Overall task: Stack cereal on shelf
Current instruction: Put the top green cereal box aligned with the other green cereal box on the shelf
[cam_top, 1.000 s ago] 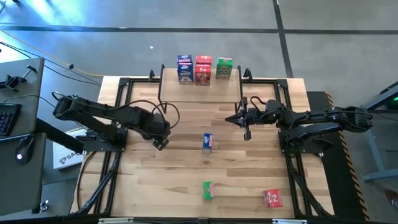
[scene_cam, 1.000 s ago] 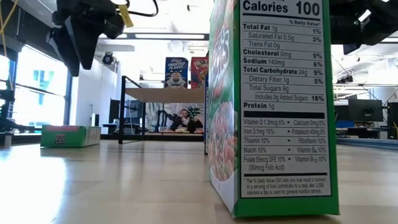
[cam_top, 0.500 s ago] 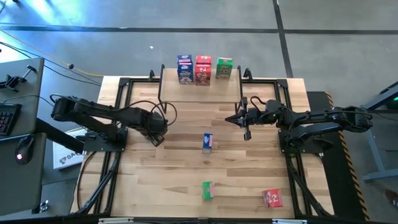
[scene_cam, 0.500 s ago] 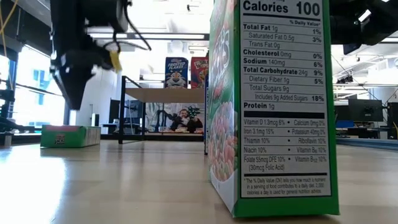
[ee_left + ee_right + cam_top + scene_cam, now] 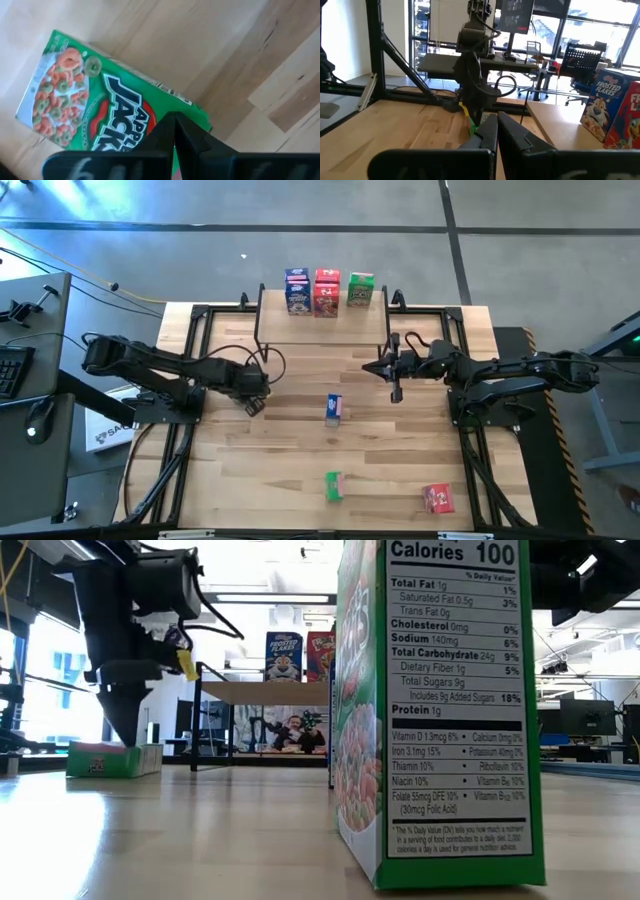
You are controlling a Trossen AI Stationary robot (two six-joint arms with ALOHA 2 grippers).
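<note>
My left pincer (image 5: pixel 254 406) hangs tips together just above a green cereal box (image 5: pixel 100 105) lying flat on the desk (image 5: pixel 290 470) — left side. My right pincer (image 5: pixel 395 392) waits, also closed, near the shelf (image 5: pixel 265 692) — five boxes stand there.

Middle of the table (image 5: pixel 290 430) is mostly open; only a blue box (image 5: pixel 334 408) stands there, with a green box (image 5: pixel 333 486) and red box (image 5: pixel 437 499) near the front edge; left gripper (image 5: pixel 254 404) hangs right over a flat green box (image 5: pixel 90 100); right gripper (image 5: pixel 395 392) sits beside the shelf's (image 5: pixel 320 330) leg; five boxes crowd the shelf's back edge.
</note>
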